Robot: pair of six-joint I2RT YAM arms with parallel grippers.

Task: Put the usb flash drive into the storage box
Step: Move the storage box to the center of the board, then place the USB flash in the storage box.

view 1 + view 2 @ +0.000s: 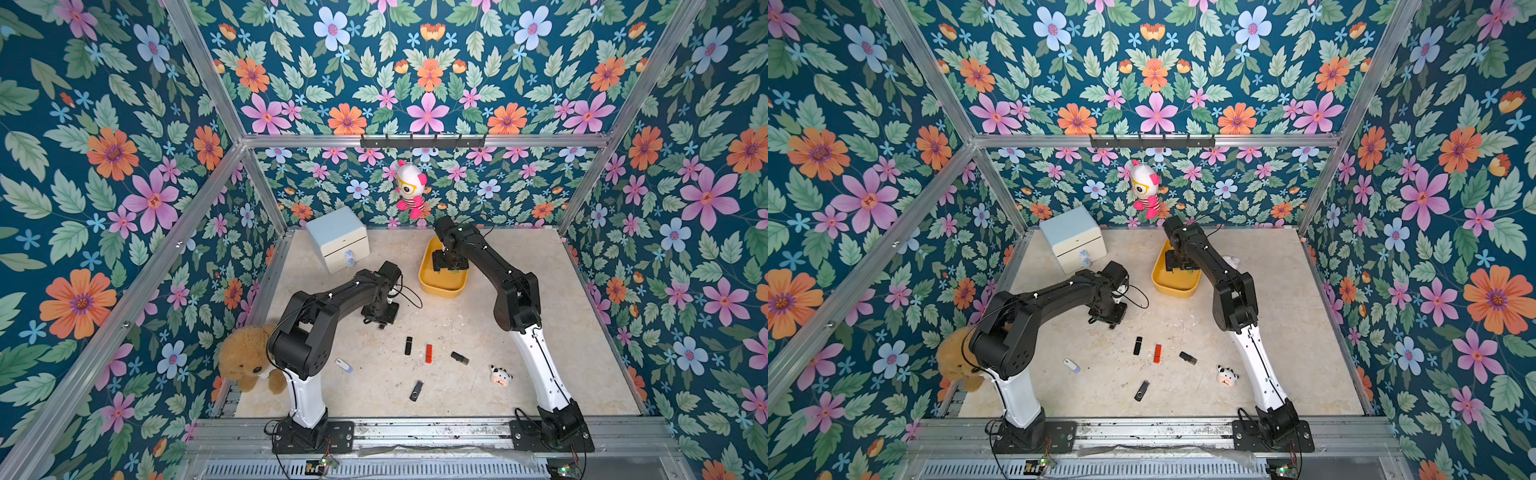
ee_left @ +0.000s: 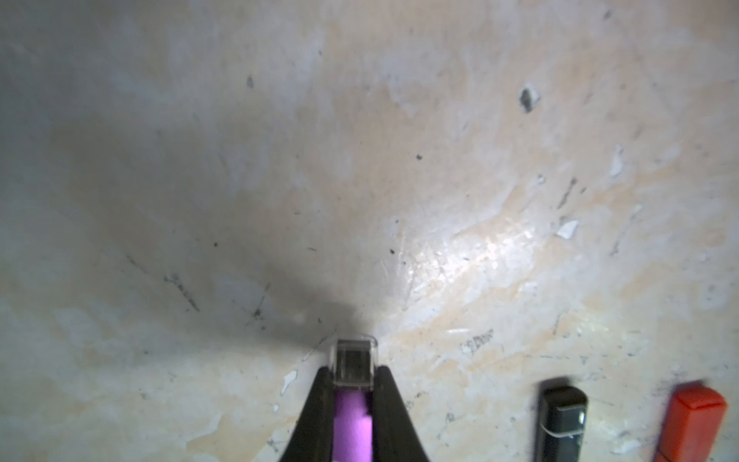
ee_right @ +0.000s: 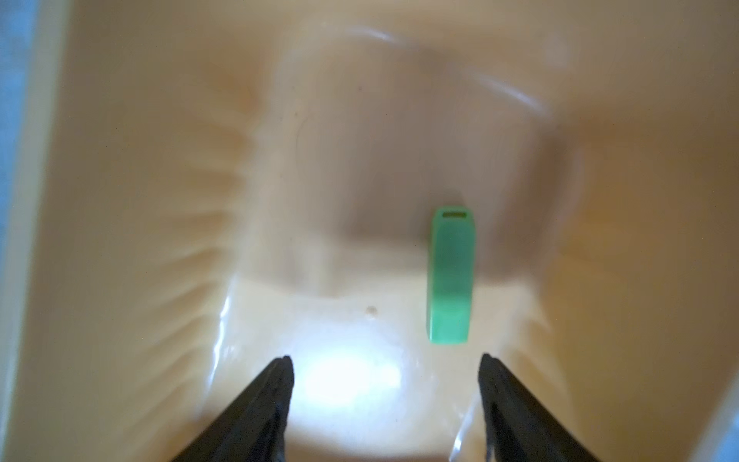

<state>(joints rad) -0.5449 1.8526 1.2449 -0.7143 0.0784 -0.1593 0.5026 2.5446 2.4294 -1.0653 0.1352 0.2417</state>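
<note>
Tips of my right tool (image 3: 386, 360) stand apart above the storage box (image 3: 120, 200), green usb flash drive (image 3: 450, 276) loose inside; my left tool (image 2: 354, 370) clamps a purple drive (image 2: 352, 420).

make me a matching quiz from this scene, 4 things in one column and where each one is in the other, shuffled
Things
1. green flash drive
2. purple flash drive
3. red flash drive
4. pink-and-white plush

Places
A. hanging from the hook rail
B. lying loose on the table
C. inside the yellow storage box
D. held by the left gripper

Pairs: 1-C, 2-D, 3-B, 4-A
</note>
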